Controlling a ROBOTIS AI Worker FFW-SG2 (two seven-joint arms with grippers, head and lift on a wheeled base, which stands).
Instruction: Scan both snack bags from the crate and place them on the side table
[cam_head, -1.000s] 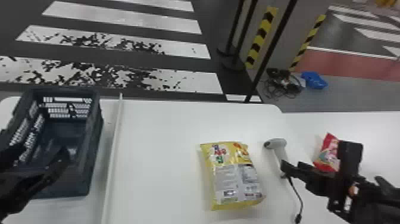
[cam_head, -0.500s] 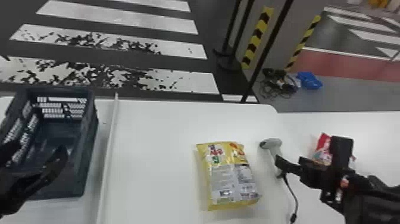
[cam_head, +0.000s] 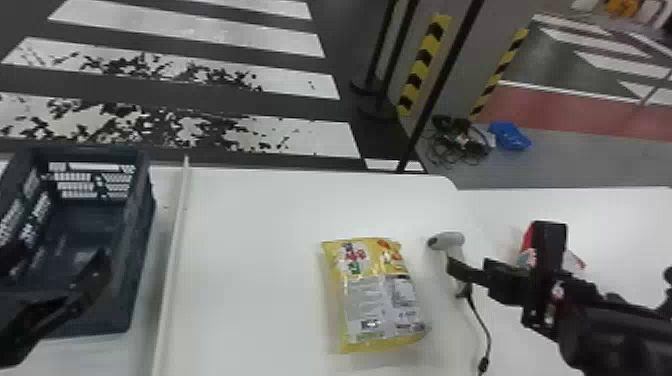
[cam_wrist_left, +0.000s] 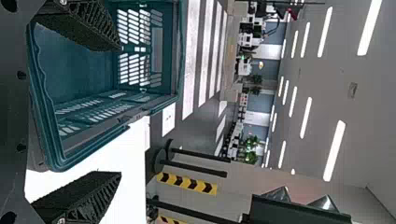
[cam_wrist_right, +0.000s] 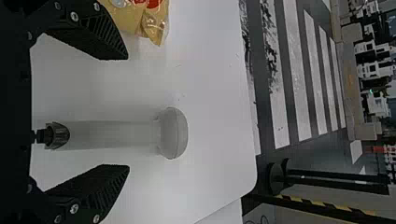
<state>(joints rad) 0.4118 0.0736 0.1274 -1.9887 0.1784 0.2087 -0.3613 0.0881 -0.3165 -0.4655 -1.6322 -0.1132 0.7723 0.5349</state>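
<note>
Right tool is spread, one finger either side of the scanner handle, neither pad pressing on it. Scanner sits on the main surface, head pointing away from the robot, cable trailing back toward it. Left tool also spread, at the crate, nothing between its fingers

Yellow snack bag is on the main surface, to the left of the scanner, printed label panel facing up. Red snack bag is on the side surface, partly hidden behind the right arm. My read: red one is done, yellow needs scan and transfer, and the step in hand is taking hold of the scanner

To do it well: handle sits closer to one finger than the other, so centre on it before closing or the first contact will shove it sideways. Close slow, both pads square on the grip, clear of the cable exit. Lift straight up first, then swing to the bag, leaving slack so the cable doesn't snag a finger. Aim at the label panel from a little above. Bag is soft and glossy, so glare or a crease could spoil the read; don't press the scanner into it
</note>
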